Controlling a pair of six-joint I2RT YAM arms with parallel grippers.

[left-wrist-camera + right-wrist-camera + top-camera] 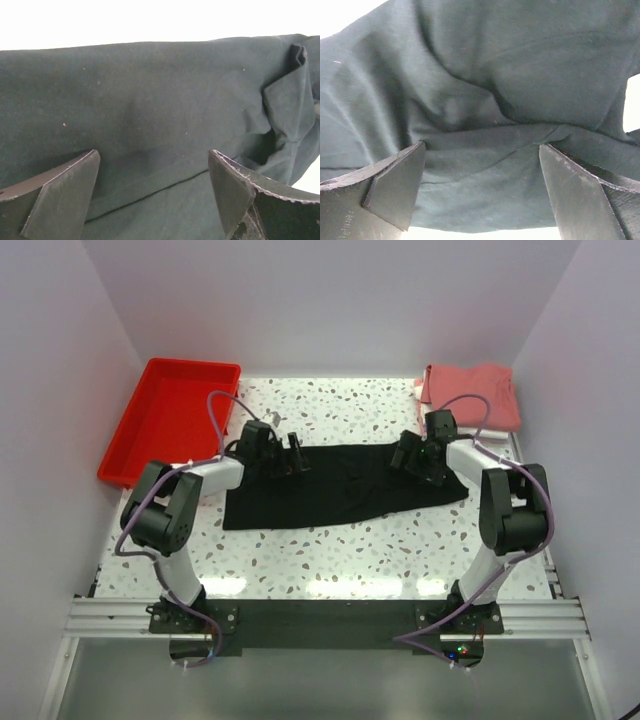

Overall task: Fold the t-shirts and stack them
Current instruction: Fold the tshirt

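White speckled table [330, 550] is sitting inside a plain pale-walled booth [330, 300]; strong glare is showing on the near part of the tabletop. A metal rail [330, 615] is running along the near edge, carrying both arm bases.

Counts: two arms, two grippers, one red tray [175, 410], one black t-shirt [340, 485], one salmon-red t-shirt [470, 390]. A paler edge is peeking out under the salmon one; cannot tell whether that is another shirt.

The black t-shirt is lying spread across the middle of the table, long side running left to right, a little rumpled at its far right end. The salmon-red t-shirt is sitting folded at the far right corner, well apart from the tray, which is resting at the far left corner, tilted against the wall.

Left gripper [293, 455] is hovering over the far left edge of the black t-shirt. Its fingers [65, 190] are standing spread wide in the left wrist view, dark cloth filling the gap beneath them, nothing pinched.

Right gripper [408, 455] is sitting over the far right edge of the same shirt. Its fingers [390, 190] are likewise spread wide, with wrinkled black cloth bunching below and between them, not clamped. Whether either set of tips is touching the cloth cannot be told.
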